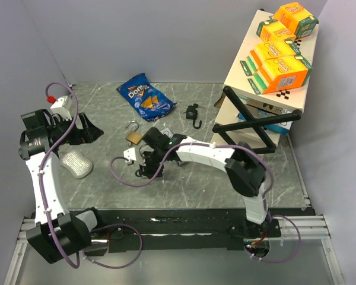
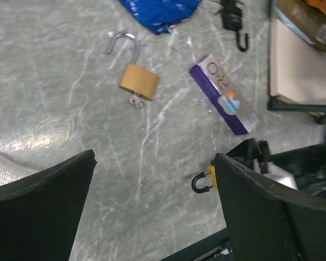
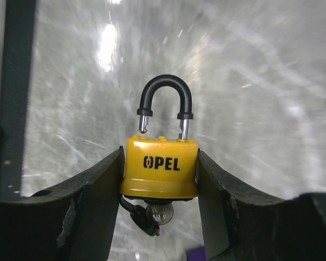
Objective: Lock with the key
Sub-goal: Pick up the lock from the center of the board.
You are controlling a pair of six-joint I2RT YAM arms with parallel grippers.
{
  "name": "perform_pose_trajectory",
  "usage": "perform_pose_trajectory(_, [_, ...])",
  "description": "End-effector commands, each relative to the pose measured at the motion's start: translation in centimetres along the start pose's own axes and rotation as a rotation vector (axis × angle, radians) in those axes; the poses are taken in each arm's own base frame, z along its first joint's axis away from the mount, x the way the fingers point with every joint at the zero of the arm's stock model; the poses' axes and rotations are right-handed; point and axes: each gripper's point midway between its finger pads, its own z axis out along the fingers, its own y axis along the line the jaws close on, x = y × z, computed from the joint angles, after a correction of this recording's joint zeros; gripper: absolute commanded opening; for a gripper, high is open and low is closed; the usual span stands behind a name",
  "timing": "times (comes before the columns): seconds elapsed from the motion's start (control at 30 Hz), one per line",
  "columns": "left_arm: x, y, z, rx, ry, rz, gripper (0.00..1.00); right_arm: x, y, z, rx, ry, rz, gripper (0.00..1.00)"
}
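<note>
My right gripper [image 3: 159, 175] is shut on a yellow OPEL padlock [image 3: 161, 164], pinching its body from both sides just above the table. Its black shackle [image 3: 164, 89] is raised, with the left leg out of the body. A key [image 3: 162, 212] sits in the keyhole underneath. In the top view the right gripper [image 1: 143, 163] is at mid-table. The left wrist view shows the yellow padlock [image 2: 211, 176] beside my right finger. My left gripper [image 2: 155, 217] is open and empty, held above the table at the left [image 1: 86, 132].
A brass padlock [image 1: 133, 135] with an open shackle and a key lies behind the right gripper. A Doritos bag [image 1: 145, 97], a small black lock [image 1: 193, 113], a purple box [image 2: 224, 95] and a grey pad [image 1: 76, 163] lie around. A shelf with snack boxes [image 1: 273, 53] stands at the right.
</note>
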Motion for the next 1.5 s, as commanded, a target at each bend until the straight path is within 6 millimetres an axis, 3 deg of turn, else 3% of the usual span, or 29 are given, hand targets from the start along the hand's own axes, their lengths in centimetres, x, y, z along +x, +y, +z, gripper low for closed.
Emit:
perform_pose_trajectory(0.0, [-1.5,-2.6,-0.7,0.132,-0.022,0.074,0.96,-9.0,-1.6,-8.5,0.135,-0.238,-0.114,0.00])
perform_pose_trajectory(0.27, [0.0,-7.2,-2.1,0.399,-0.026,0.190,0.98,-12.3,-1.6,-14.8,0.301,-0.403,-0.187,0.00])
perform_pose_trajectory(0.4, [2.5,-9.1,-3.0,0.500,0.035,0.204,0.99,-13.0,-0.6,-17.4,0.345,-0.459,-0.248,0.00])
perform_pose_trajectory(0.5, [3.9,-10.9,-3.2,0.583,0.063,0.244,0.97,-13.2,-0.3,-18.4,0.363,-0.472,-0.278,0.00])
perform_pose_trajectory(0.73, [6.7,-15.1,-2.5,0.713,0.131,0.219,0.89,-13.3,0.1,-18.6,0.365,-0.466,-0.285,0.00])
perform_pose_trajectory(0.83, [7.0,-16.4,-2.0,0.734,0.131,0.252,0.88,-13.6,0.7,-18.7,0.361,-0.468,-0.295,0.00])
perform_pose_trajectory(1.23, [8.0,-17.3,-0.9,0.752,0.175,0.262,0.72,-14.6,2.1,-19.2,0.377,-0.473,-0.341,0.00])
perform_pose_trajectory(1.47, [8.4,-17.1,-0.8,0.762,0.194,0.261,0.53,-14.5,2.0,-19.3,0.389,-0.466,-0.351,0.00])
